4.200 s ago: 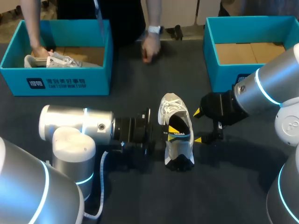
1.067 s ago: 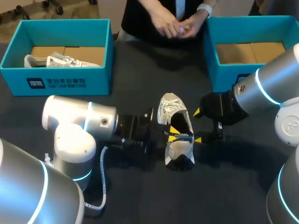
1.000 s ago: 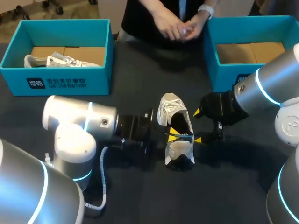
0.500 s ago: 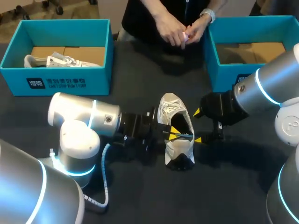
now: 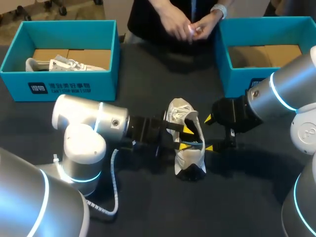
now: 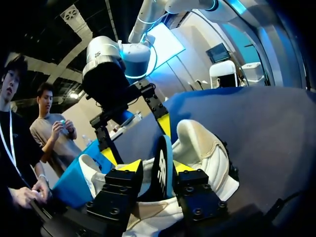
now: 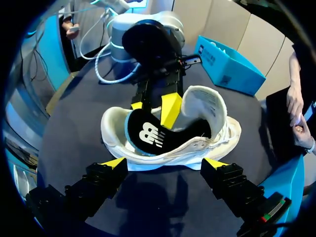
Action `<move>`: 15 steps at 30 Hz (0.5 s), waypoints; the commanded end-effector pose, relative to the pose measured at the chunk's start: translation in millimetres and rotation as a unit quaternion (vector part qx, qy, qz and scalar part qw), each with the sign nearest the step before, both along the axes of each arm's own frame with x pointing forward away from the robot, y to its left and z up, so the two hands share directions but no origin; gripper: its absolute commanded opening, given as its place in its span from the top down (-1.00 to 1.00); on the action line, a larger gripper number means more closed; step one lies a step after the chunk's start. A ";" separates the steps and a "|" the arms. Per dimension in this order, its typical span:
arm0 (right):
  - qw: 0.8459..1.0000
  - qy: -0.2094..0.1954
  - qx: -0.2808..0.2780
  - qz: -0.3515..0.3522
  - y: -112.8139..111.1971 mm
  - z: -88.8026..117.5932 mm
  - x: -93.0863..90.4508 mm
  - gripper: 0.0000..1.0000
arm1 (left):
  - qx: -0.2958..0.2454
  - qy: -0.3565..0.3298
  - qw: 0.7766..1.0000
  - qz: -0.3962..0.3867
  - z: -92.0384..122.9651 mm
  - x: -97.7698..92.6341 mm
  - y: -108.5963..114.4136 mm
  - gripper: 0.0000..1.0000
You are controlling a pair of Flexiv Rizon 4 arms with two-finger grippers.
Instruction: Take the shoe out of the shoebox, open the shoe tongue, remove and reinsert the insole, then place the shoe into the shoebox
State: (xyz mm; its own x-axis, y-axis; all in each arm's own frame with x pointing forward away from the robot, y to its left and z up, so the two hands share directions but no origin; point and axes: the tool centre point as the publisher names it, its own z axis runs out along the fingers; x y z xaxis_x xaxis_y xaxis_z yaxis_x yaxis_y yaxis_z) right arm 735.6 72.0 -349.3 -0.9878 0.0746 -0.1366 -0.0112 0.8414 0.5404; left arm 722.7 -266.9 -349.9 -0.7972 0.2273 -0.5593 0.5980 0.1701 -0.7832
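Observation:
A white shoe (image 5: 187, 148) lies on the dark table between my two grippers, its tongue pulled up. Its black insole (image 7: 148, 136) sits tilted in the opening. My left gripper (image 5: 185, 138) comes in from the left, both yellow fingertips (image 7: 170, 108) inside the shoe. In the left wrist view the insole (image 6: 160, 170) stands on edge between the parted fingers of that gripper (image 6: 154, 167). My right gripper (image 5: 208, 133) stands open just right of the shoe, and in its own view the right gripper (image 7: 164, 163) has the shoe (image 7: 197, 148) just ahead of its tips.
A teal shoebox (image 5: 59, 89) at the back left holds another white shoe (image 5: 64, 64). A second teal shoebox (image 5: 237, 79) at the back right shows only its cardboard floor. Bare table lies in front of the shoe.
My left arm has pushed rightward into the shoe and its fingers have spread apart. The shoe and the right arm have stayed put.

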 end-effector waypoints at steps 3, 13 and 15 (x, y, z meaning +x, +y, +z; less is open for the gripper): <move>1.000 -0.001 0.000 0.000 0.4 -0.2 -0.9 -1.00 | -0.004 -0.003 1.000 0.001 10.5 -10.8 9.5 0.20; 1.000 -0.001 0.000 0.000 0.4 -0.2 -0.9 -1.00 | -0.010 -0.003 1.000 -0.005 16.7 -17.6 9.6 0.36; 1.000 -0.001 0.000 0.000 0.4 -0.2 -0.9 -1.00 | -0.012 -0.003 1.000 -0.006 19.9 -18.5 11.1 0.33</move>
State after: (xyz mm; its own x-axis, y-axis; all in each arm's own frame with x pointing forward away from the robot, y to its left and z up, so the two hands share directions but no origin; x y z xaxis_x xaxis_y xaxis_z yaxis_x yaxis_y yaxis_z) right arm 735.6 72.0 -349.3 -0.9878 0.0746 -0.1366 -0.0112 0.8414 0.5404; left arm 706.2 -259.0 -333.1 -0.7912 0.2250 -0.5687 0.6043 0.1441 -0.7836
